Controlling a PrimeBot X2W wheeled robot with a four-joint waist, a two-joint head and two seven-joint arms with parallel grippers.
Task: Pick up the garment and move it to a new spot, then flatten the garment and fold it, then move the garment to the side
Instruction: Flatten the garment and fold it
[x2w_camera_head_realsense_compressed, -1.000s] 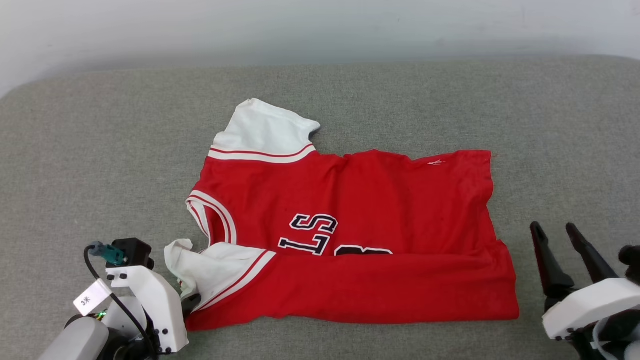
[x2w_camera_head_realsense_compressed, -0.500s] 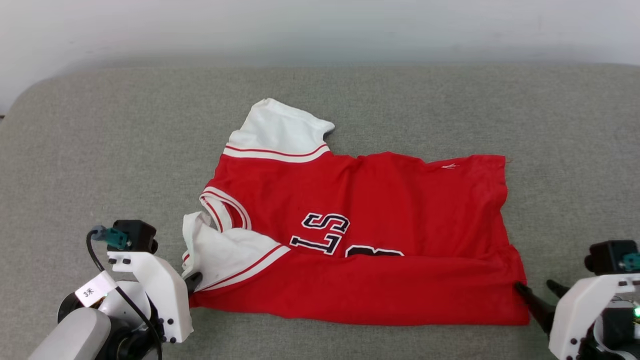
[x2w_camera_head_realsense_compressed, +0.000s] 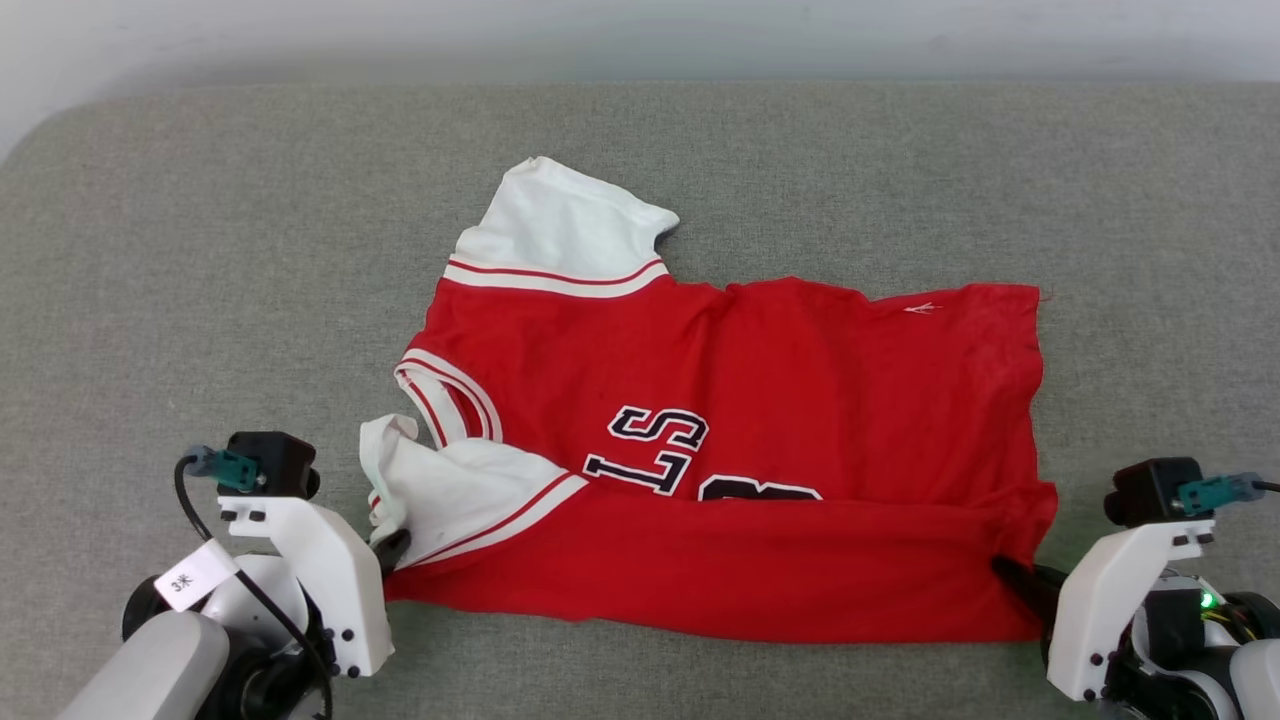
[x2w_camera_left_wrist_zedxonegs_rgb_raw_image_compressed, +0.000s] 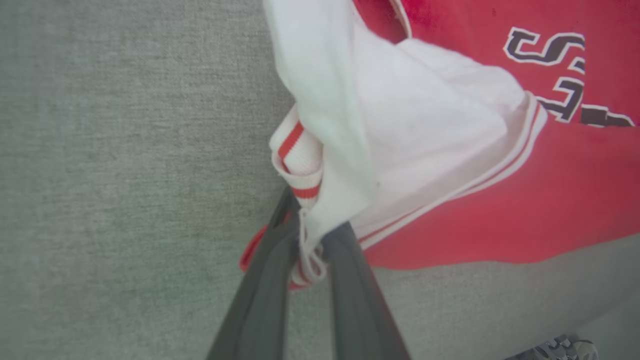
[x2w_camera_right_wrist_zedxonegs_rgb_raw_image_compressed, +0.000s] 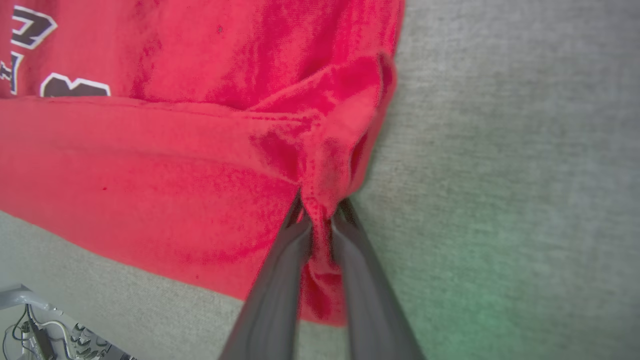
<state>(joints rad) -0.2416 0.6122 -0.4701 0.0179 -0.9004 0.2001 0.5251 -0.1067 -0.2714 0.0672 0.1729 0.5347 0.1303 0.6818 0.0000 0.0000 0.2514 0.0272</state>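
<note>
two end effectors pinch the near corners of the garment (x2w_camera_head_realsense_compressed: 760, 390), a red jersey t-shirt that lies sideways across the middle of a grey upholstered surface (x2w_camera_head_realsense_compressed: 200, 250), with its collar toward the robot's left and its hem toward the right. the left end effector (x2w_camera_head_realsense_compressed: 390, 548), at the lower left of the head view, has its dark fingers pressed together on the near white sleeve (x2w_camera_head_realsense_compressed: 450, 495); the left wrist view shows the striped cuff (x2w_camera_left_wrist_zedxonegs_rgb_raw_image_compressed: 299, 165) and bunched white cloth caught between them. the right end effector (x2w_camera_head_realsense_compressed: 1012, 575), at the lower right, is closed on the near hem corner, and the right wrist view shows red fabric gathered into a small pucker between its two fingers. the shirt's near long edge is folded over onto its front, making a red band (x2w_camera_head_realsense_compressed: 720, 575) that hides the lower part of the black, white-outlined lettering (x2w_camera_head_realsense_compressed: 655, 450). the far white sleeve (x2w_camera_head_realsense_compressed: 565, 225) lies flat, pointing away from the robot, and the striped collar (x2w_camera_head_realsense_compressed: 445, 395) curves along the shirt's left edge. a pale wall (x2w_camera_head_realsense_compressed: 640, 30) rises beyond the far edge of the surface.
</note>
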